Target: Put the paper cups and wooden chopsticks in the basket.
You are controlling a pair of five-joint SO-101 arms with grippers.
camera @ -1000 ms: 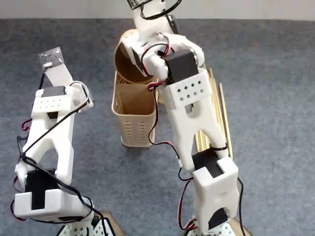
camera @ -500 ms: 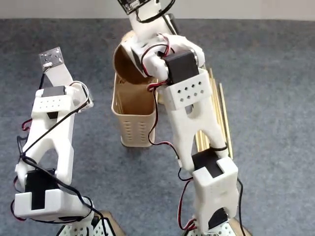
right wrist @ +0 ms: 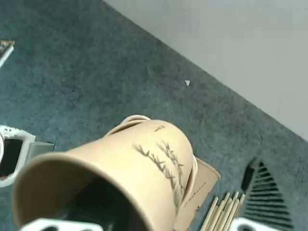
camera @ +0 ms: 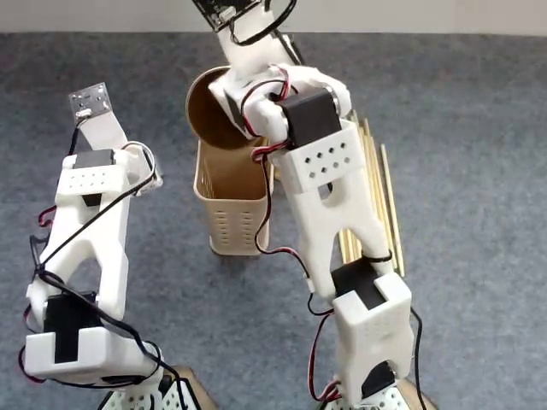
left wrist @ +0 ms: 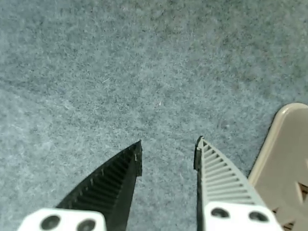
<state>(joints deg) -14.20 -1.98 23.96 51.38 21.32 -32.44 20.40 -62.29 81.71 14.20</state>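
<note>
Paper cups & wooden chopsticks: judging by the pics, task is barely started, w/ no chopsticks in the basket so far. One cup is tipped in its far end, and the chopsticks are untouched on the floor.

L to R in the high view:

Left arm stands at the left side, well apart from the task items. Left gripper hangs over bare grey carpet, its jaws apart and holding nothing. The basket's edge is just beside it in the left wrist view.

Basket, centre: tan plastic, upright, tall, w/ perforated walls. The part of the inside that shows looks empty. Its far end is hidden behind the cup.

Paper cup: tan w/ a brown inside, tipped on its side in the basket's far end, mouth facing up & left toward the cam. It sticks up past the rim. Right gripper is wide open at it. Can't tell exactly how the jaws sit by the wall.

In the right wrist view, a 2nd cup rim seems to show on the carpet behind the tipped cup, so prob. at least 1 more cup to go.

Wooden chopsticks: a loose bundle lying flat on the carpet, right of the basket, partly under the right arm.

Left to do: fetch any other cups, then the chopsticks.
</note>
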